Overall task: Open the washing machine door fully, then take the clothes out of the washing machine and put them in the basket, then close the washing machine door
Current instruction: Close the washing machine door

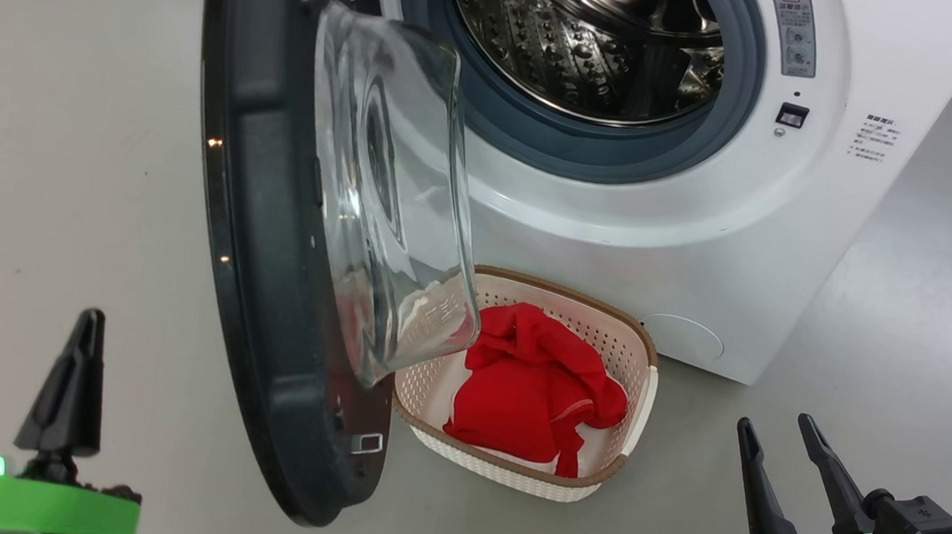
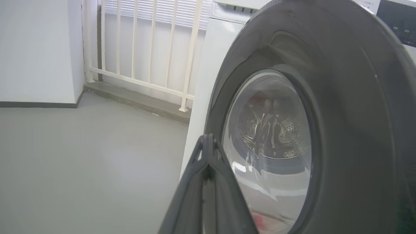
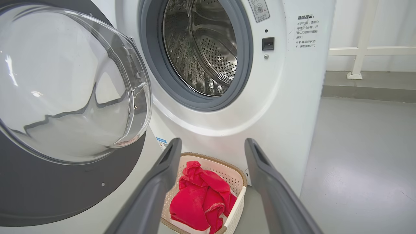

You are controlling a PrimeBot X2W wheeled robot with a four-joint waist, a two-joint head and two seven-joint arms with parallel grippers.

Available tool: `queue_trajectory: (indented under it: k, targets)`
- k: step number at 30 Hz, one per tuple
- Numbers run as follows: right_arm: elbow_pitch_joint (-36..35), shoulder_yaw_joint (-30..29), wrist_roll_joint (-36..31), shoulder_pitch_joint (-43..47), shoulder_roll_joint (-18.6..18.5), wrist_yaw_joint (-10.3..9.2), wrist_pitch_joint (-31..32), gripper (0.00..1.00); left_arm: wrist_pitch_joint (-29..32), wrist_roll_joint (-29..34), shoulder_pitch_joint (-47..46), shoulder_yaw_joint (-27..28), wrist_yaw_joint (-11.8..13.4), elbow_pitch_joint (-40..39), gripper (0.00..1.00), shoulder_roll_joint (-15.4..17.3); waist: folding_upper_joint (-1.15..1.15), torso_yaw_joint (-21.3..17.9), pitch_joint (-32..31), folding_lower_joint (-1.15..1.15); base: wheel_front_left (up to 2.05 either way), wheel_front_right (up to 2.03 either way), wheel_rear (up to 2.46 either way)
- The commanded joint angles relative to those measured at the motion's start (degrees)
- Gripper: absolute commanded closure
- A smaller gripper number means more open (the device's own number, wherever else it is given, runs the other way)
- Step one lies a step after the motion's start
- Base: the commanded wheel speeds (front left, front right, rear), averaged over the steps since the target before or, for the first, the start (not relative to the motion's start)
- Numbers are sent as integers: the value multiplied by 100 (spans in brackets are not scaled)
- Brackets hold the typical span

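Observation:
The washing machine stands with its door swung wide open; the steel drum looks bare inside. Red clothes lie heaped in the cream basket on the floor below the opening, over a bit of white cloth. My left gripper is shut with nothing in it, low at the left, outside the door's black ring. My right gripper stands open at the lower right, pointing toward the machine, with the basket and the red clothes between its fingers in the right wrist view.
Grey floor spreads to the left of the door and to the right of the machine. A white railing on a low kerb and a white wall stand behind the machine.

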Motion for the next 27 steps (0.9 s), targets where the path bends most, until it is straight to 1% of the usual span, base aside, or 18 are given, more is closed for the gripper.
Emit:
queue_trajectory:
  k: [1,5,8,11,14,21,27]
  targets:
    - [-136,111,51,-126,-41,36,-37,0,-69,-181,-296,168,-32,-172,100,275,0,-18,9,0,0,0,0]
    - [-144,111,52,-163,-38,36,-37,0,-69,-809,-486,-40,-32,-192,100,616,0,-78,47,0,0,0,0]
    - [-155,106,44,-188,-35,36,-37,0,-69,-1109,-610,-336,-32,-182,100,859,0,-121,83,0,0,0,0]
    - [-169,90,36,-215,-32,36,-37,0,-69,-1414,-731,-623,-32,-238,100,1018,0,-165,128,0,0,0,0]
    - [-181,75,35,-236,-29,36,-37,0,-69,-1587,-813,-928,-32,-329,100,1174,0,-200,169,0,0,0,0]
    - [-193,45,27,-293,-24,36,-37,0,-69,-1729,-990,-1438,-32,-518,100,1313,0,-257,258,0,0,0,0]
    - [-189,41,23,-339,-20,36,-37,0,-69,-1718,-1186,-1788,-32,-635,100,1345,0,-293,287,0,0,0,0]
